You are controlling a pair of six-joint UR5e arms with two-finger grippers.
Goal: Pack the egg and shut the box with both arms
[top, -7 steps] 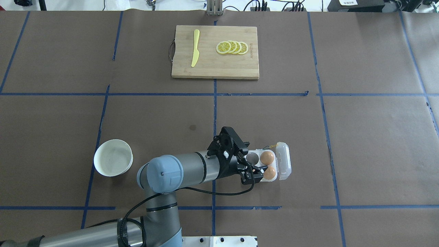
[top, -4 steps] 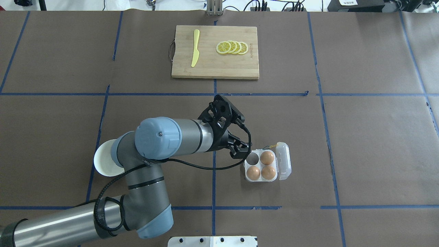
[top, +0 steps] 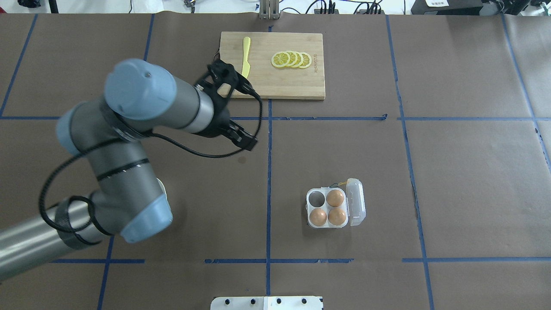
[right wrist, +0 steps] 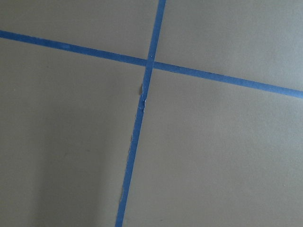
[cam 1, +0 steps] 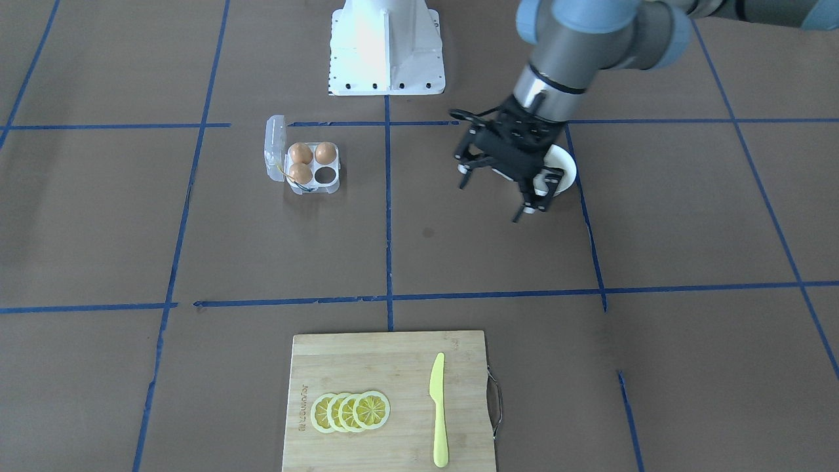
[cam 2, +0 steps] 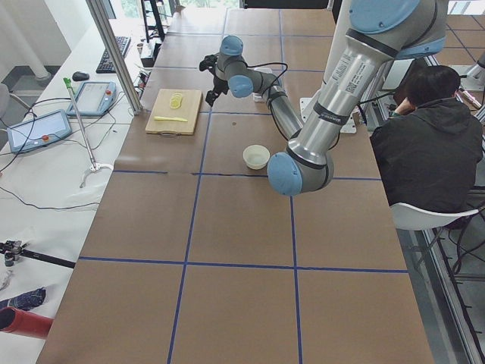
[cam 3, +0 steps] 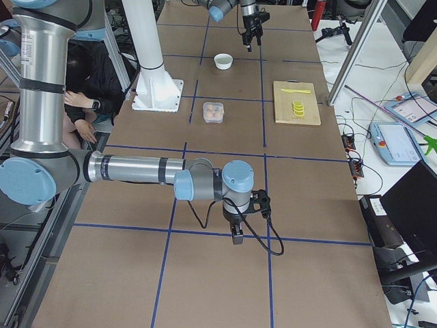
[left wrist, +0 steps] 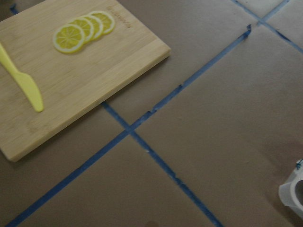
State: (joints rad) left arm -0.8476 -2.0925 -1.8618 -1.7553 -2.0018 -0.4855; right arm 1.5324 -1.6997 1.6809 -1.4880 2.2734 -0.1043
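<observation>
The clear box (top: 311, 211) sits open, its lid (top: 357, 202) folded out to the right. Three orange-brown eggs fill three cells: one (top: 335, 198) at the far right, two (top: 318, 216) (top: 337, 216) in the near row. The far left cell (top: 317, 198) holds nothing. The box also shows in the front view (cam 1: 333, 187). My left gripper (cam 1: 493, 196) is open and empty, raised well left of the box, near the cutting board (top: 280, 84). My right gripper (cam 3: 235, 236) shows only in the right side view, far from the box; it is empty, but I cannot tell whether it is open.
A white bowl (cam 1: 565, 172) stands partly behind the left gripper, mostly hidden under the arm from overhead. The cutting board carries a yellow knife (top: 245, 60) and lemon slices (top: 292, 59). The white pedestal base (cam 1: 385, 46) is at the table's robot side.
The left gripper was over the box's near left cell, left an egg there, then rose and swung away to the left and far side toward the cutting board.
</observation>
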